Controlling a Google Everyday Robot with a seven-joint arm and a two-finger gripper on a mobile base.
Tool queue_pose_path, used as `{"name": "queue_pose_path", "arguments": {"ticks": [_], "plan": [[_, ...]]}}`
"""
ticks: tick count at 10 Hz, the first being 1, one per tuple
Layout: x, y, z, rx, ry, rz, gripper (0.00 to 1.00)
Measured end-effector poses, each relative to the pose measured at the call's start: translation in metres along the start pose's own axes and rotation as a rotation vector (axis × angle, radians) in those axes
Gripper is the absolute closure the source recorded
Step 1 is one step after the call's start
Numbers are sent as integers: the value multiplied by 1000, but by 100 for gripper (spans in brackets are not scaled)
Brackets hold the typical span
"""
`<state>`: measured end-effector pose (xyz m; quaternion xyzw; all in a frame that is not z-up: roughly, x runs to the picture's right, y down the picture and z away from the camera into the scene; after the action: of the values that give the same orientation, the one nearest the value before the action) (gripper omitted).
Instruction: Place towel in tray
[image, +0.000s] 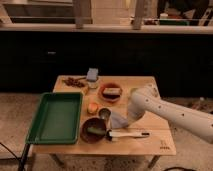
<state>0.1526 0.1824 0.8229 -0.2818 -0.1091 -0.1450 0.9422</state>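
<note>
A pale grey towel (119, 120) lies crumpled on the wooden table (155, 140), right of centre. The green tray (55, 118) sits at the table's left side, with nothing in it. My white arm comes in from the right, and its gripper (126, 120) is down at the towel's right edge, mostly hidden behind the arm's wrist.
A dark bowl (93, 130) stands next to the tray, with a small metal cup (104, 114) and an orange object (92, 107) behind it. A red plate with food (110, 92), a blue sponge (92, 74) and a white-handled utensil (126, 134) are also on the table.
</note>
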Motion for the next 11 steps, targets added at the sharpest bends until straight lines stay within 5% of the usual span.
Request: {"name": "queue_pose_path", "arguments": {"ticks": [1,6,11], "plan": [[-7,-3,0,-1,-1,-11,21],[-29,-18,5,-20,6,-38,20],[-32,-34,26,-24,13,25,20]]}}
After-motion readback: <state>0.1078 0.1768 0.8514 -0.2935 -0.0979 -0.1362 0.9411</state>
